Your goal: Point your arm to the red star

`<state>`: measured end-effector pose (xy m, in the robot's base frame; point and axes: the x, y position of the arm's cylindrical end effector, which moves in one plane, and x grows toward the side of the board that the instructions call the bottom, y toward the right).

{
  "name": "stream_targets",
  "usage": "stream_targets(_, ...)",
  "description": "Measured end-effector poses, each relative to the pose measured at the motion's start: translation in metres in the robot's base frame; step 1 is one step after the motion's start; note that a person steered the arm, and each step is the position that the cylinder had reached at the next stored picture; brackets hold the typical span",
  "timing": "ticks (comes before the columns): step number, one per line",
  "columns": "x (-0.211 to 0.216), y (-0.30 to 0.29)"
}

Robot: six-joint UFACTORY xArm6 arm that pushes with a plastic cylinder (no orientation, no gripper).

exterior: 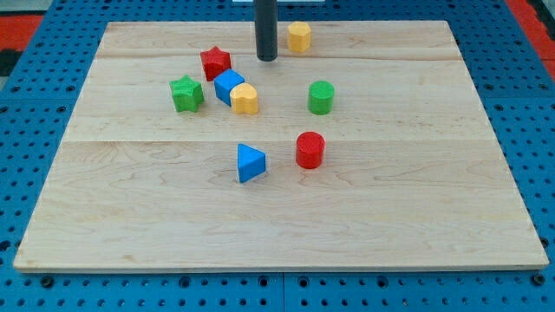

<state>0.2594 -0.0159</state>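
**Near the board's top edge: tip sits right of the red star, short slide left needed**

Near the top of the wooden board (364, 217), my tip (266, 59) rests on the wood. No jaws on this rig, just a plain dark rod, so nothing opens, closes or holds.

Just to the view's left of the tip is the red star (215, 62), close but apart, with bare wood between. To the tip's right, near it, is a yellow block (299, 37).

Below the star: blue block (229, 87) touching a second yellow block (245, 100); green star (186, 94) left of those. Further out: green cylinder (321, 97), red cylinder (310, 149), blue triangle (251, 163).

Judgement: slide straight left along the same row and stop just short of the star. Avoid dipping toward the view's bottom, since the blue block sits close under the star and could get nudged.
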Motion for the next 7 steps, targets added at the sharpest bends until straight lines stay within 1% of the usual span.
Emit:
stream_targets(1,-0.014,-0.002)
stream_targets(5,-0.018,-0.003)
stream_targets(6,-0.019,-0.020)
stream_targets(7,-0.019,-0.062)
